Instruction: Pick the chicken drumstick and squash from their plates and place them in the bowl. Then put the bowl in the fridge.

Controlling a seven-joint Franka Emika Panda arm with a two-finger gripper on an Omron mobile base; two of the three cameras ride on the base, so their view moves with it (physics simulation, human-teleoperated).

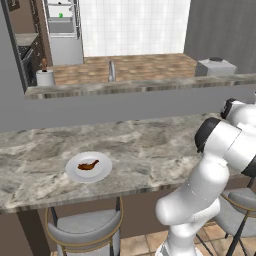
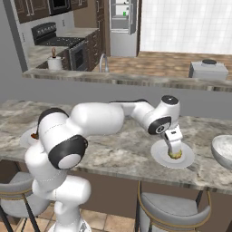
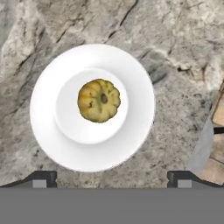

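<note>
A yellow ribbed squash (image 3: pixel 99 100) lies in the middle of a white plate (image 3: pixel 48 131) on the marble counter. My gripper (image 3: pixel 111 179) hangs straight above it, open, both tips wide apart and nothing between them. From the right base view the gripper (image 2: pixel 174 149) is just over the squash (image 2: pixel 176 155) on its plate (image 2: pixel 158 156). The off-white bowl (image 2: pixel 223 149) stands to the right of that plate. The reddish-brown chicken drumstick (image 1: pixel 88 164) lies on the other plate (image 1: pixel 75 172), far to the left. The fridge (image 2: pixel 122 18) stands open at the back of the kitchen.
The counter's front edge (image 2: pixel 136 174) runs close by the squash plate, with grey stools (image 2: pixel 172 210) below it. A raised ledge (image 2: pixel 113 78) lies behind the counter, with a grey toaster (image 2: pixel 207 69) beyond it. My arm (image 2: pixel 99 118) stretches over the counter between the plates.
</note>
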